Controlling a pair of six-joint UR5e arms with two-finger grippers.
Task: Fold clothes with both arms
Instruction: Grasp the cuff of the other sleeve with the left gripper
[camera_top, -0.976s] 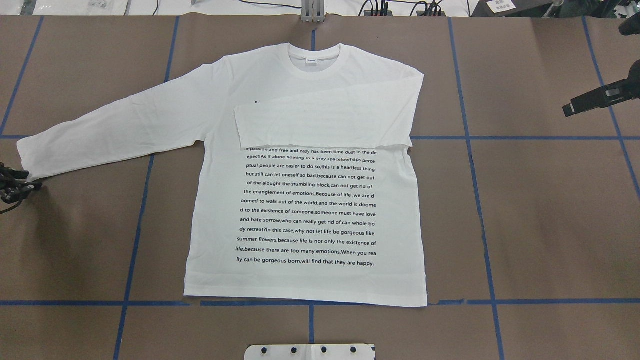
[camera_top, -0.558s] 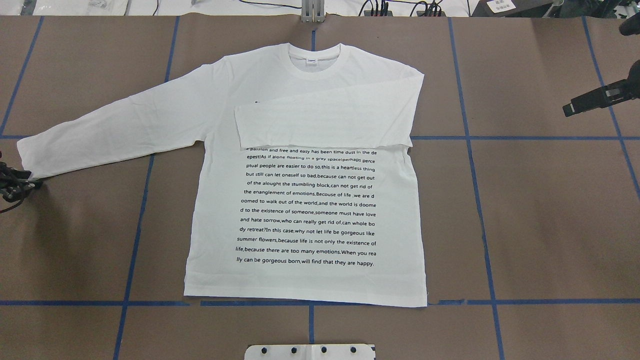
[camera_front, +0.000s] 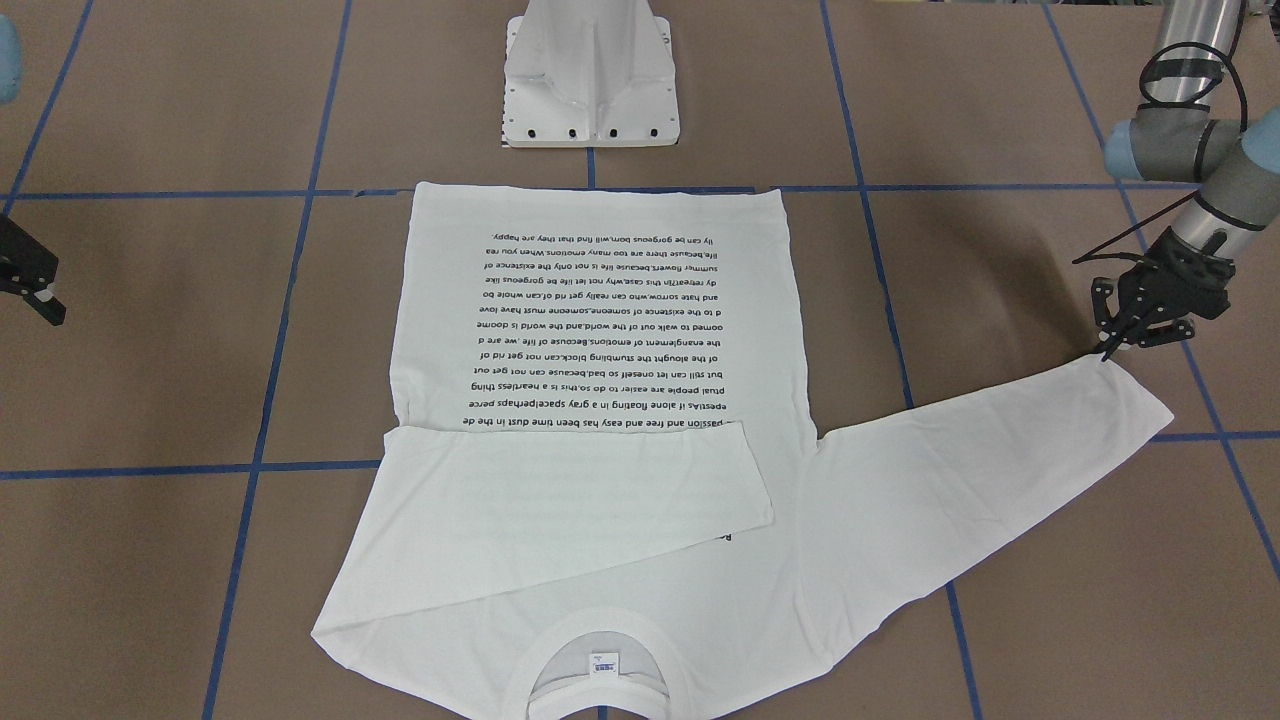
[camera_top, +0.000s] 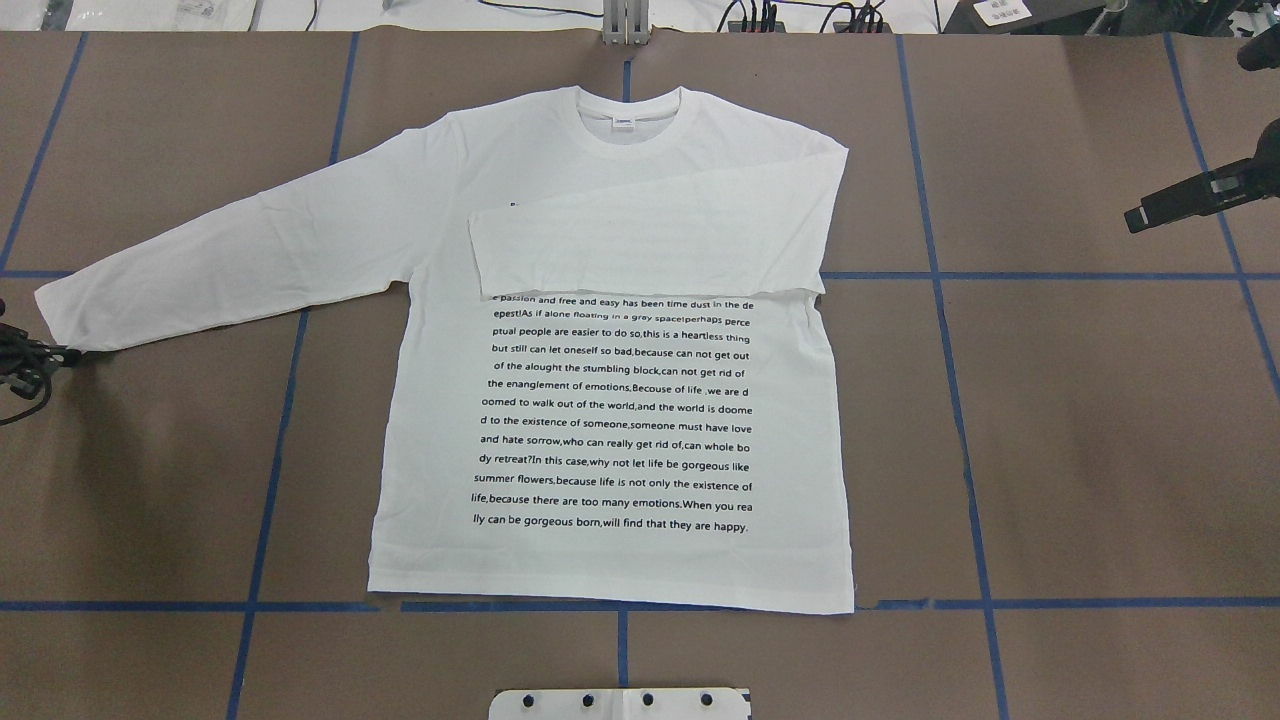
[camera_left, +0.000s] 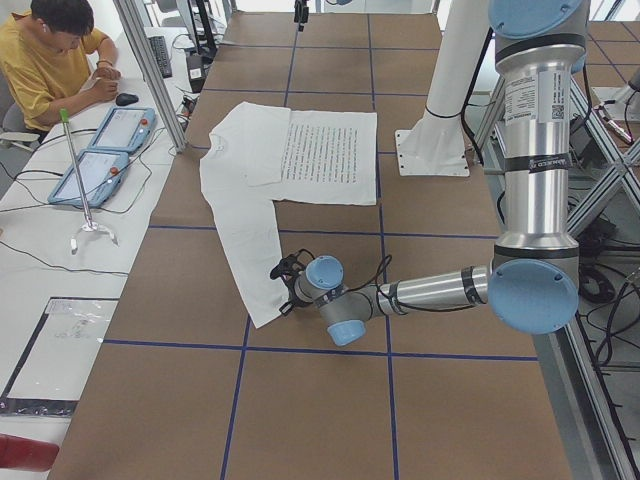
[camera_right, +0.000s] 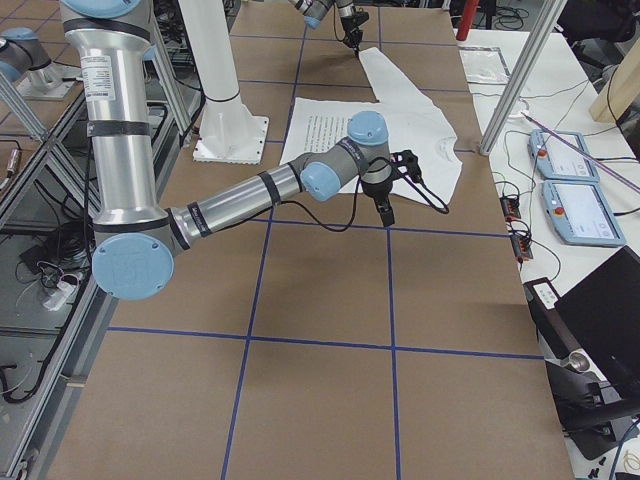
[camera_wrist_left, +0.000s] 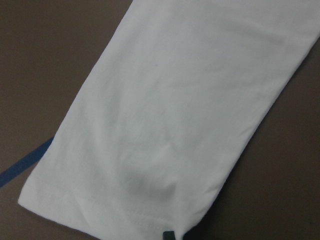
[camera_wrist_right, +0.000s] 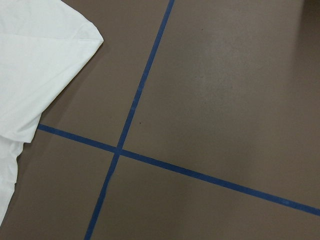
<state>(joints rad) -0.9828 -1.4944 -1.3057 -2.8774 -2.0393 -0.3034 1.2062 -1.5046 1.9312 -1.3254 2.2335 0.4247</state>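
Brown table cover: paper-like sheet (camera_top: 1100, 450) marked into squares by blue tape lines (camera_top: 940, 275), with the white pedestal base (camera_top: 620, 703) at the robot's edge
T-shirt: white T-shirt (camera_top: 610, 440) lies flat in the middle, print side up, hem nearest the robot and collar (camera_top: 628, 140) at the far end
Folded sleeve: folded sleeve (camera_top: 640, 250), on the robot's right, is laid across the chest and covers the top lines of print
Open sleeve: open sleeve (camera_top: 240, 260) runs out flat towards the robot's left, its cuff at the table's left end
Left gripper: left gripper (camera_front: 1108, 352) is down at that cuff's near corner; its tips look drawn narrow on the hem, and the wrist view shows a small pucker there
Right gripper: right gripper (camera_top: 1135, 218) hovers well apart from the shirt on the robot's right; wide or narrow, I cannot tell
Step in hand: likely carrying the open sleeve across the chest
Doing it well: lift the cuff only enough to clear the body, sweep it across, keep the crease along the body's side edge, and lay it flat over the folded sleeve without dragging the torso
Count: one T-shirt, two sleeves (one folded, one open), two grippers, one pedestal base
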